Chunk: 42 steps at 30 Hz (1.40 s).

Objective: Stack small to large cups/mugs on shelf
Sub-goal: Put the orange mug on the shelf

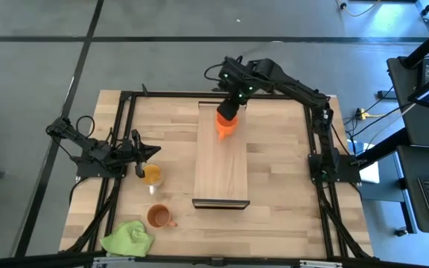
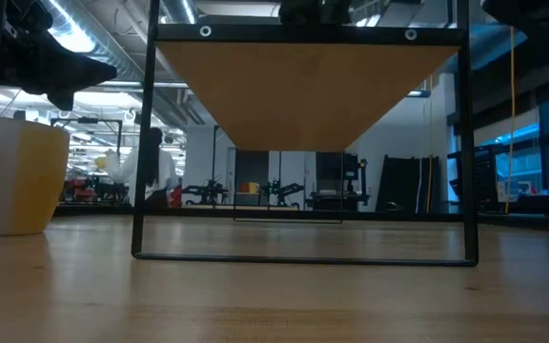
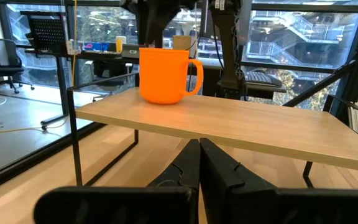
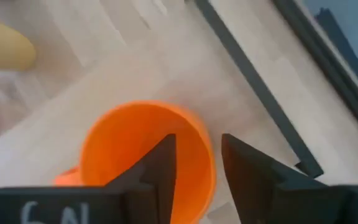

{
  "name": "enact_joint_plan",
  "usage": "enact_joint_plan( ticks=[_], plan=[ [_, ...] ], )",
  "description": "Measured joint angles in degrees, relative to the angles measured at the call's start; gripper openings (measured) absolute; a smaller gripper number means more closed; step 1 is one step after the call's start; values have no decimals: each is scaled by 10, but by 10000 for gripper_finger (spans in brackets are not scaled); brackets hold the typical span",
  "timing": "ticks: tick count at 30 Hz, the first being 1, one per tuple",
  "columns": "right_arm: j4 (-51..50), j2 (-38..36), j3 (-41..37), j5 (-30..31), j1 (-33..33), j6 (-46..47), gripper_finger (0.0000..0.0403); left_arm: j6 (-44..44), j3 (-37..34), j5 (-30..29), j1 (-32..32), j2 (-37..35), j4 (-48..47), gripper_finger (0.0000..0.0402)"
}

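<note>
The bright orange mug (image 1: 227, 125) stands upright on the far part of the shelf (image 1: 220, 167); the left wrist view shows the mug (image 3: 164, 74) with its handle to one side. My right gripper (image 1: 234, 104) hangs over it, open, pointing down. One finger (image 4: 164, 163) is inside the mug (image 4: 123, 146) and one outside, astride its wall. My left gripper (image 1: 140, 165) is shut, just beside the amber-yellow cup (image 1: 153, 175) on the tabletop. The rust-brown mug (image 1: 159, 217) stands nearer the table's front edge.
A lime-green cloth (image 1: 129, 239) lies at the table's near left corner. The shelf stands raised on a thin dark frame (image 2: 141, 143), with open space beneath. Its near part (image 1: 220, 182) is bare wood. A black frame (image 1: 125, 126) runs along the table's edges.
</note>
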Motion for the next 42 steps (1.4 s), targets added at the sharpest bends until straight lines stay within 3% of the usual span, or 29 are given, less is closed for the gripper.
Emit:
enact_joint_plan(
  ticks=[6,9,16,30,42],
  plan=[
    [20,-15,0,6,-3,-15,127,0,0,0,0,0,0,0],
    [40,-22,-1,-67,6,-15,114,0,0,0,0,0,0,0],
    [62,-22,-1,-140,80,-15,20,0,0,0,0,0,0,0],
    [77,-17,-25,18,144,80,3,0,0,0,0,0,0,0],
    [103,-15,-101,17,153,93,2,0,0,0,0,0,0,0]
  ],
)
